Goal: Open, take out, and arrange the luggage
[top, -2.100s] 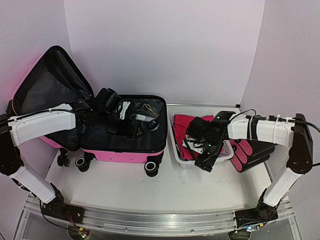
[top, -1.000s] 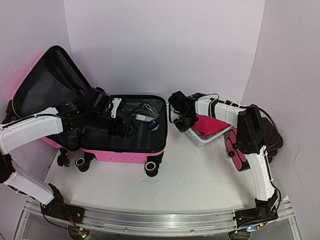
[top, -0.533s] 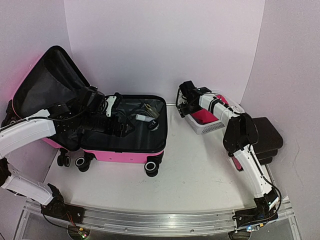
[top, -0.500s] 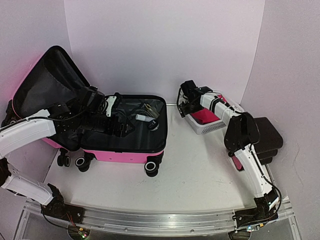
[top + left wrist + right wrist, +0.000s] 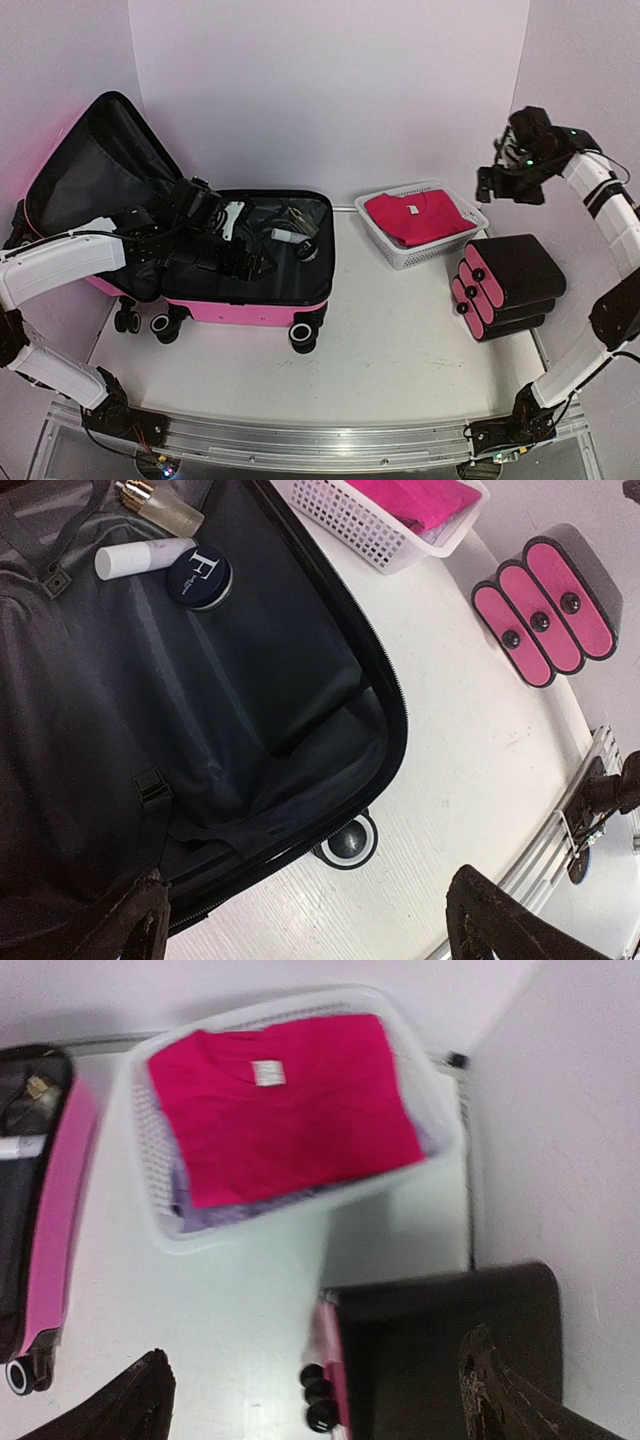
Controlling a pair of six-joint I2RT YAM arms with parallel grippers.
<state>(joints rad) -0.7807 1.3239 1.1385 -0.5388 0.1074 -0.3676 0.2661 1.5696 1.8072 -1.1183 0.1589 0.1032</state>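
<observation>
Shifted since last look: left gripper (image 5: 310, 910) nudged slightly over the open luggage (image 5: 250, 300), jaws spread, holding nothing. Luggage lies flat, lid propped up at its left. White basket (image 5: 440, 252) right of luggage, standing free. Black cases (image 5: 515, 268) farther right. Right gripper (image 5: 320, 1390) has risen high, far right of luggage, spread, empty.

The left arm (image 5: 62, 264) and right arm (image 5: 604, 196) are built alike, with smooth white shells on the long links, blocky black joints and black bases. A thin black cable (image 5: 95, 236) runs along the left shell. A green light (image 5: 527, 157) glows near the right wrist. The left gripper (image 5: 310, 925) and right gripper (image 5: 315, 1400) have dark fingers (image 5: 130, 927) with rough brownish edges.
</observation>
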